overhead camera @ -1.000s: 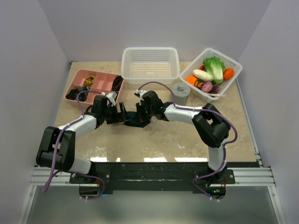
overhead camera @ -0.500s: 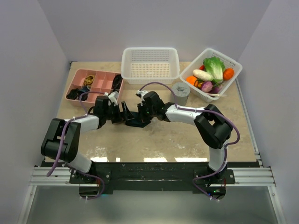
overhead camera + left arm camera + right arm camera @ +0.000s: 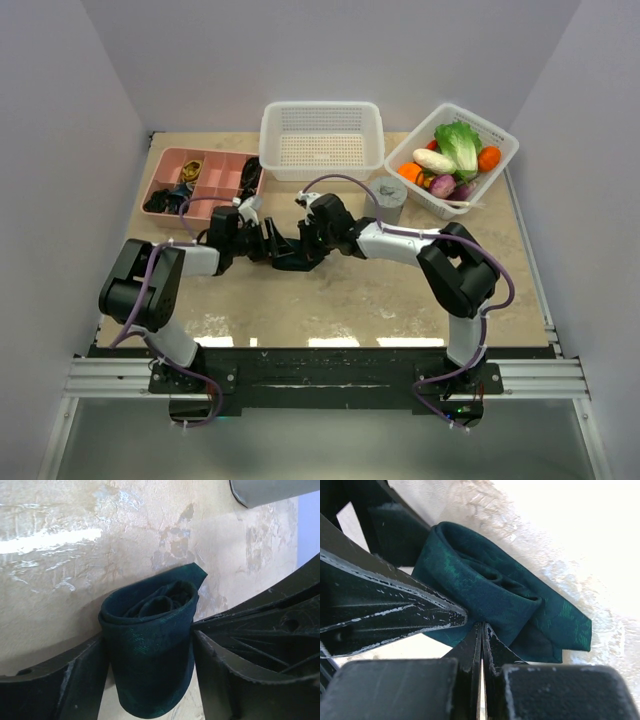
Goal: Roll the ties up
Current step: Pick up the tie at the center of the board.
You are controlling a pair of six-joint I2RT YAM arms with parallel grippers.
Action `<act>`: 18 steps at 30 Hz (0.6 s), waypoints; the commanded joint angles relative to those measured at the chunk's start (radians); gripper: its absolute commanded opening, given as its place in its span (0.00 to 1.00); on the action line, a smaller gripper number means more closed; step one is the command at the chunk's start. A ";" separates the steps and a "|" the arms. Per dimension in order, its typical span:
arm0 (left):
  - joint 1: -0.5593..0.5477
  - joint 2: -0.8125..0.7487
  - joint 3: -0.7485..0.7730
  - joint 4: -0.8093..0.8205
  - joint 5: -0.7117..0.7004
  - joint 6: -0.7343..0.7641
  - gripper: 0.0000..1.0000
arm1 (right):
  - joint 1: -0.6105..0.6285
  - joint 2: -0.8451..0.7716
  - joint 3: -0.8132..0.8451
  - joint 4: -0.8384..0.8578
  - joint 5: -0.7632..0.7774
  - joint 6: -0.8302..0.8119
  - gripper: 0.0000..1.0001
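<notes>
The dark teal-green tie (image 3: 290, 263) is wound into a loose roll on the table between the two arms. In the left wrist view the roll (image 3: 150, 645) stands between my left gripper's (image 3: 150, 680) two fingers, which are closing on both its sides; its pointed end sticks out behind. My left gripper (image 3: 276, 248) is not yet shut on it. My right gripper (image 3: 481, 625) has its jaws shut together, tips against the lower edge of the roll (image 3: 485, 590); whether fabric is pinched I cannot tell. From above, the right gripper (image 3: 304, 248) meets the roll from the right.
A grey cylinder (image 3: 386, 200) stands just behind the right arm and shows in the left wrist view (image 3: 270, 490). A pink compartment tray (image 3: 205, 172) is at back left, a white basket (image 3: 322, 140) at back centre, a basket of vegetables (image 3: 452, 155) at back right.
The left arm has swung so its gripper has shifted right, closer in on the roll. The right gripper and the roll have barely moved.
</notes>
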 commanded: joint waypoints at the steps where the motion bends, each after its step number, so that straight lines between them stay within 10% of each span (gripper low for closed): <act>1: -0.029 0.017 -0.018 0.051 0.036 -0.035 0.65 | -0.012 -0.057 -0.014 -0.017 0.022 -0.007 0.00; 18: -0.050 0.005 -0.026 0.129 0.032 -0.074 0.44 | -0.054 -0.138 -0.052 -0.005 0.023 0.008 0.00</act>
